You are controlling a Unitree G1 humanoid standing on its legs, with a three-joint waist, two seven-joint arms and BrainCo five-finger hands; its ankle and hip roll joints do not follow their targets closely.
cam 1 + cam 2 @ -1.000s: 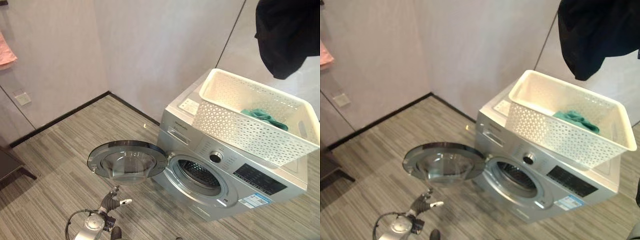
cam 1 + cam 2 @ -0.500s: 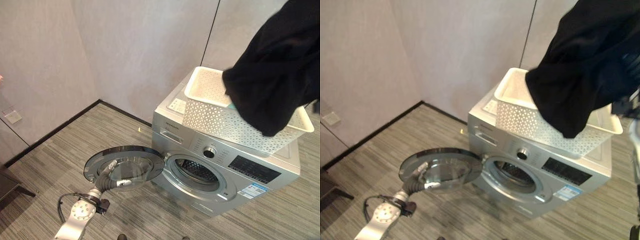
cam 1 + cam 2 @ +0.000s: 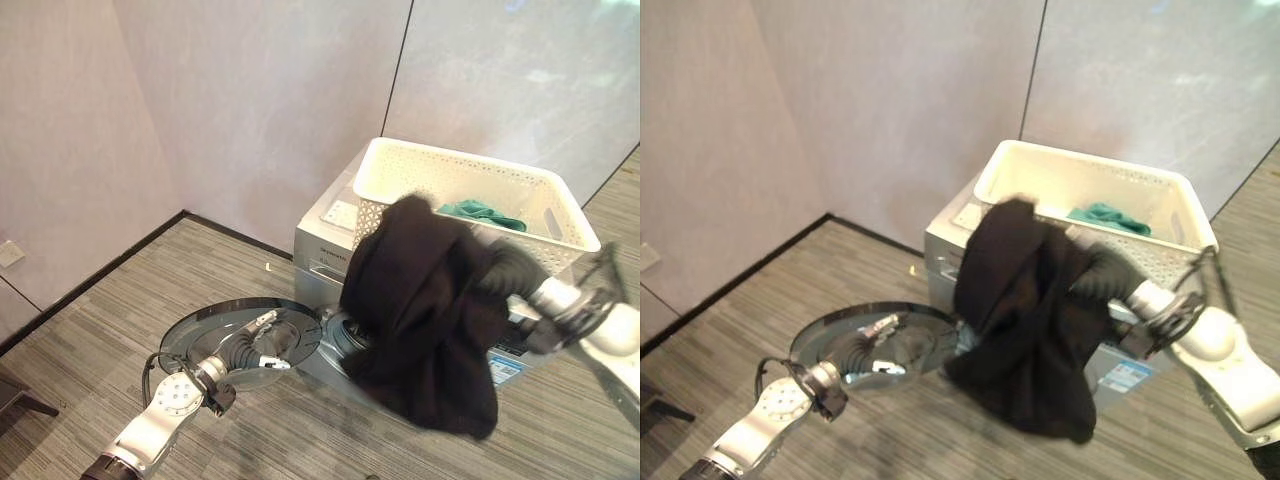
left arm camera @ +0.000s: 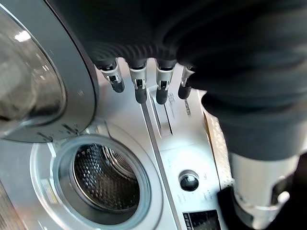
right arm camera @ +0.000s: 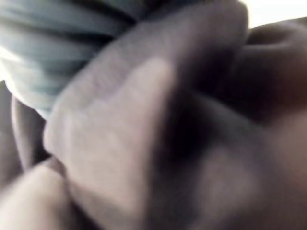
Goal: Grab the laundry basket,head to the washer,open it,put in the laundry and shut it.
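Observation:
The silver washer (image 3: 322, 240) stands against the wall with its round door (image 3: 196, 336) swung open to the left and its drum (image 4: 102, 177) showing. On top sits the white laundry basket (image 3: 398, 166) with a teal cloth (image 3: 482, 211) inside. A black garment (image 3: 425, 320) hangs from my right hand (image 3: 508, 272) in front of the washer's opening, covering the hand's front. My left hand (image 3: 258, 346) is held open in the air near the inner side of the door, its fingers (image 4: 139, 87) straight.
Grey walls meet in a corner behind the washer, with a black skirting line (image 3: 90, 285) along the striped grey floor (image 3: 100, 340). A wall socket (image 3: 10, 252) sits low at the left.
The camera has shifted. My right arm brought the black garment down from above the basket to the front of the washer's opening. My left hand rose to the open door.

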